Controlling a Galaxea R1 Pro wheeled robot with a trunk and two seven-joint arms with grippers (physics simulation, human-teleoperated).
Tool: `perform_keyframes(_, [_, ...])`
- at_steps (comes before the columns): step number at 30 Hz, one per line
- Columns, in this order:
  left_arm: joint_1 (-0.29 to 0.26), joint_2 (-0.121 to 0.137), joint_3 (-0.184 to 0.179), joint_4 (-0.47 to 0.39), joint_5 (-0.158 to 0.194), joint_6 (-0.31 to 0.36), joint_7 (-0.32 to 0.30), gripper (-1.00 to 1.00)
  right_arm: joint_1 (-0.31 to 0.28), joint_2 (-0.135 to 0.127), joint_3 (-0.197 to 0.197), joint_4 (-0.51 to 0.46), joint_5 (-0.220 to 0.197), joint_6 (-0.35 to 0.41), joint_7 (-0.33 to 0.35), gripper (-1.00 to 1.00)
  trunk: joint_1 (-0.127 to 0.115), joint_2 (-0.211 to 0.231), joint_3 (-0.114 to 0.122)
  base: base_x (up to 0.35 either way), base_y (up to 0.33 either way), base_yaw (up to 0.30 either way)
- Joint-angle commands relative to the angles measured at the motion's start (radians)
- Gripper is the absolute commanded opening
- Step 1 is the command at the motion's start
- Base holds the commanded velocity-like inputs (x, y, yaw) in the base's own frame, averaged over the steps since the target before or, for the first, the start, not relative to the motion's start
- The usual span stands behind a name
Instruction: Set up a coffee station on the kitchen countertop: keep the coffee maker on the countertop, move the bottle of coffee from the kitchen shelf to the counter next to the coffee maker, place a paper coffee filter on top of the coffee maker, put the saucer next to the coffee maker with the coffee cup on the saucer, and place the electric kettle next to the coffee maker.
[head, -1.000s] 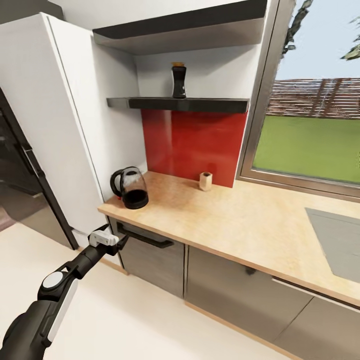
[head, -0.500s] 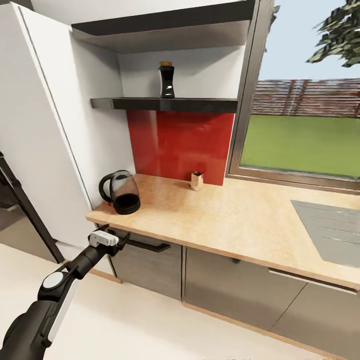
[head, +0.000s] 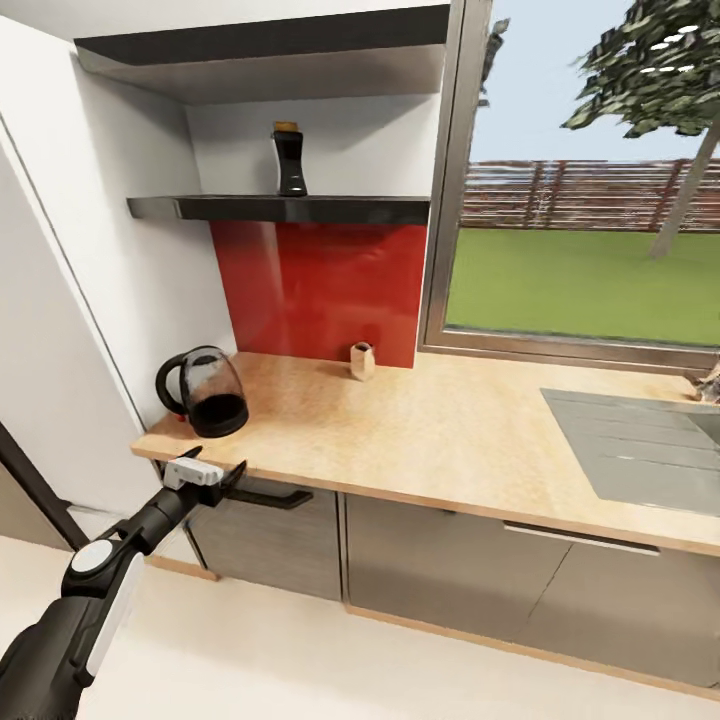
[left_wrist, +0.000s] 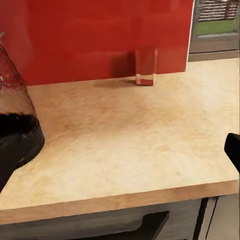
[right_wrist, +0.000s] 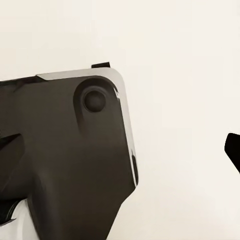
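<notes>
Everything in the head view had slid leftward since the earlier frames, so the camera had swung right rather than the objects moving; more of the sink (head: 640, 440) and the window (head: 590, 250) had come into sight. One bottle of coffee (head: 291, 160) stood upright on the kitchen shelf (head: 280, 208), its long axis vertical, high above and a little beyond the left gripper (head: 232, 480), which hung below the front edge of the kitchen countertop (head: 440, 440). One electric kettle (head: 205, 392) sat near the counter's left end, just up from that gripper, handle toward the wall panel. One small tan holder (head: 362, 360) stood against the red backsplash (head: 320, 290).

The left gripper looked spread, one dark fingertip (left_wrist: 233, 150) showing at the edge of the wrist view with the kettle's base (left_wrist: 17, 142) across from it, nothing held. The left arm seemed the nearer for both kettle and bottle. Whether the right gripper (right_wrist: 120, 165) was spread or pressed together, I could not tell.
</notes>
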Motion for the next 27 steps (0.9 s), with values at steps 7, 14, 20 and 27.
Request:
perform_keyframes(7, [-0.04, 0.003, 0.142, -0.015, 0.013, 0.174, -0.008, 1.0, -0.001, 0.002, 0.008, -0.043, -0.004, -0.003, 0.007, 1.0, 0.001, -0.002, -0.002, 0.0, 0.0, -0.008])
perform_keyframes(14, [-0.243, -0.004, 0.139, -0.016, 0.005, 0.34, -0.007, 1.0, 0.0, 0.002, 0.005, -0.046, -0.006, -0.002, 0.001, 1.0, 0.001, -0.002, -0.002, 0.0, 0.0, 0.0])
perform_keyframes(20, [-0.478, -0.005, 0.103, -0.005, -0.003, 0.447, -0.004, 1.0, -0.001, 0.001, 0.003, -0.047, -0.006, -0.002, 0.0, 1.0, 0.001, -0.002, -0.002, 0.0, 0.0, 0.0])
perform_keyframes(27, [-0.697, -0.012, 0.01, 0.036, -0.043, 0.553, 0.081, 1.0, -0.001, 0.002, 0.004, -0.045, -0.006, -0.002, 0.0, 1.0, 0.001, -0.002, -0.002, 0.0, 0.0, 0.0])
